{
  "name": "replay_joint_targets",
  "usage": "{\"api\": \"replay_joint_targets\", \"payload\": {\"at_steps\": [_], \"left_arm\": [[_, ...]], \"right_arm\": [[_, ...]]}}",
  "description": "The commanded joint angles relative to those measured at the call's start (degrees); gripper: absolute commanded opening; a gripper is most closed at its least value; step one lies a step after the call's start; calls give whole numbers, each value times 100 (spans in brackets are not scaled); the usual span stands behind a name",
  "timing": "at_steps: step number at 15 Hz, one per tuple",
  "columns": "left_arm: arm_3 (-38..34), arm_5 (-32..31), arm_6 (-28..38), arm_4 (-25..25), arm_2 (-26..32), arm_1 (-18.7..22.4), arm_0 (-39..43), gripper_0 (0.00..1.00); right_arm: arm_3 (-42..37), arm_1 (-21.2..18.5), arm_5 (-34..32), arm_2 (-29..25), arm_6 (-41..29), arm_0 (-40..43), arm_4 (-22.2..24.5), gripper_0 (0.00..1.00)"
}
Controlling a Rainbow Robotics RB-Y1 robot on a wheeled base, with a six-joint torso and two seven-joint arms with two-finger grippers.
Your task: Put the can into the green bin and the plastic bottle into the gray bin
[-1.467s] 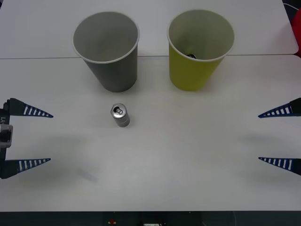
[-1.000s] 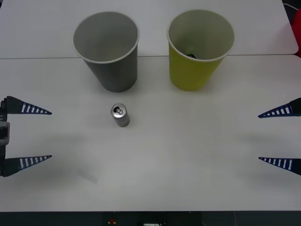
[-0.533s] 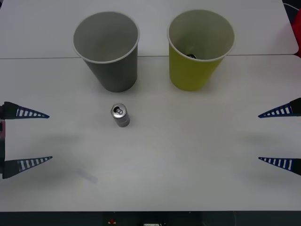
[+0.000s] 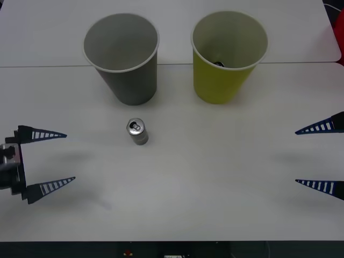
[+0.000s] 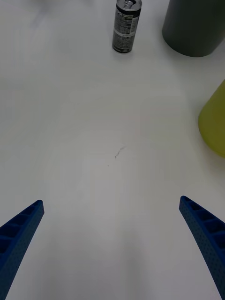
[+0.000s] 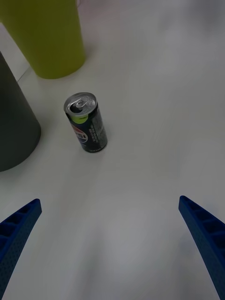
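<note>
While both our end effectors gape wide, the can [image 4: 137, 131] stands upright.
Left end effector [image 4: 49, 159] left of can; right end effector [image 4: 318, 156] far right; gray bin [image 4: 122, 58] behind it.

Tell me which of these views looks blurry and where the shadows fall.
Left wrist view: soft and smeared, the can a little fuzzy, a faint shadow streak on the table. Right wrist view: sharper, with the can's print lines distinct. Front view: even light, soft shadows on the table beside the left end effector and right end effector.
</note>
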Motion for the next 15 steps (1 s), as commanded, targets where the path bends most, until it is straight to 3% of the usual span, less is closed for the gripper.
{"api": "replay_joint_targets", "payload": {"at_steps": [1,4,7,15], "left_arm": [[475,167,-631,747,-560,-8,-228,100],[1011,238,-1386,1442,-1096,-193,-553,100],[1433,361,-2019,1767,-1404,-535,-799,100],[1670,1275,-2177,2031,-1861,-1485,-1115,100]], "right_arm": [[0,0,0,0,0,0,0,100],[0,0,0,0,0,0,0,100],[0,0,0,0,0,0,0,100],[0,0,0,0,0,0,0,100]]}}
